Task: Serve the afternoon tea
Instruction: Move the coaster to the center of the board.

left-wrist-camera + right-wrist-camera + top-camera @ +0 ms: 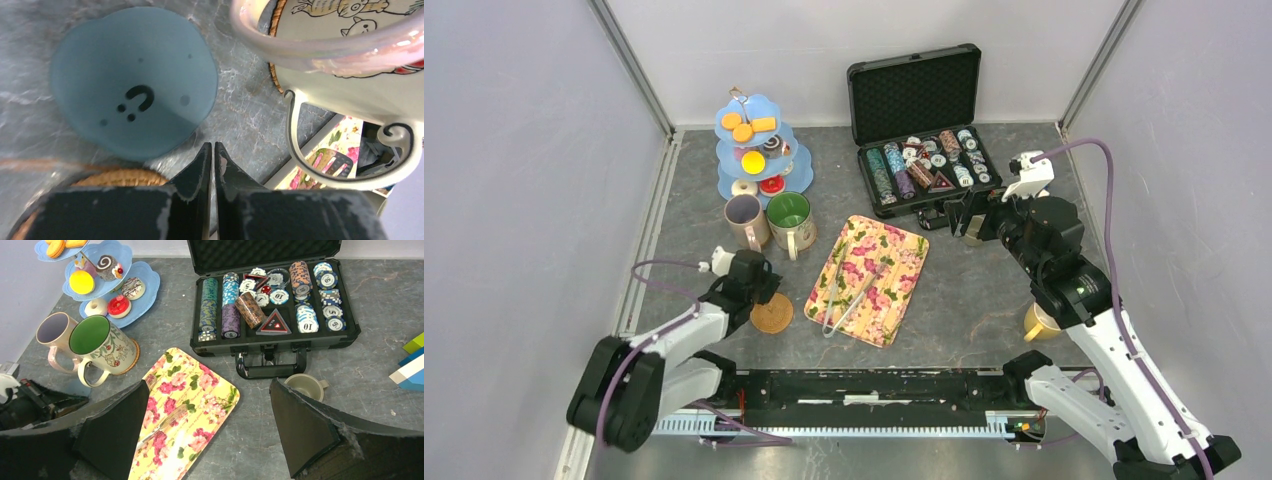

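Coaster [774, 318] of round wickerwork, glossy ceramic mug [789, 225], floral rounded-rectangle tray [900, 270]

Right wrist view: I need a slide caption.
Open right hand frames floral tray, poker-chip case, green-lined mug, lilac mug and tiered treat stand.

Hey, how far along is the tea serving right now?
Done: the green-lined mug stands on a coaster. In hand: the left tool, shut, sits at a second coaster; a grip is unclear. Left: the lilac mug shows no coaster, the treats sit on the blue stand, and the floral tray holds only tongs. The right tool is open, empty.
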Robot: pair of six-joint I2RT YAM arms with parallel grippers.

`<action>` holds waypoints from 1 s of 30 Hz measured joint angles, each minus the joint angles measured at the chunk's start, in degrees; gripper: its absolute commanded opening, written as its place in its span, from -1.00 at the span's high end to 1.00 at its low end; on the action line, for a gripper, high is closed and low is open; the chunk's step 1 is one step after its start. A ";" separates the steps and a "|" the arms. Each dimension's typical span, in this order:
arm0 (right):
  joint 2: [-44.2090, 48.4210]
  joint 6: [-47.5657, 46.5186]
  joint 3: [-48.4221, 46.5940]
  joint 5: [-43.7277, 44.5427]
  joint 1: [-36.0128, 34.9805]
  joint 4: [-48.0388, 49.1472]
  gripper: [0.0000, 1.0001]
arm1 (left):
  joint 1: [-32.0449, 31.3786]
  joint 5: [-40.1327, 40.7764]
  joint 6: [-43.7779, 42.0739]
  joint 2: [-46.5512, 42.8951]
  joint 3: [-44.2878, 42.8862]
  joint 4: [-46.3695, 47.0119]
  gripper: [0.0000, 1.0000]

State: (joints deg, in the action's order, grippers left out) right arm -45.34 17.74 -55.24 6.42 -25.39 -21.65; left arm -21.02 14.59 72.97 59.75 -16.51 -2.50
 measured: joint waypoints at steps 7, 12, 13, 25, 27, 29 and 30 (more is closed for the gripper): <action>0.02 0.42 0.00 -0.39 0.00 -0.31 -0.96 | 0.09 -0.66 -1.40 11.56 -2.32 10.75 0.95; 0.04 0.50 0.00 -0.39 0.00 -0.31 -0.96 | 1.92 1.70 -1.20 8.28 -2.21 5.51 0.95; 0.04 0.55 0.00 -0.39 0.00 -0.31 -0.96 | 2.64 2.32 -1.20 6.62 -2.14 3.45 0.95; -1.14 1.07 0.02 -1.88 0.00 -0.24 -0.96 | 12.76 4.09 -5.81 -9.84 -2.99 -14.62 0.55; -1.16 1.09 0.24 -1.88 0.00 -0.09 -0.96 | 12.76 3.69 -8.13 -12.70 -5.44 -19.91 0.33; -1.14 1.16 0.81 -1.88 0.00 0.28 -0.96 | 12.81 2.95 -10.60 -15.61 -7.82 -23.47 0.34; -1.14 1.33 1.18 -1.90 0.00 0.42 -0.96 | 12.81 2.36 -12.04 -16.52 -8.63 -24.39 0.41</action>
State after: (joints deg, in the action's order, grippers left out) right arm -46.48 19.07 -54.06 4.51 -25.39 -21.23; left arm -8.21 16.95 60.93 43.22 -25.15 -26.89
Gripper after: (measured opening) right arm 0.979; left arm 0.328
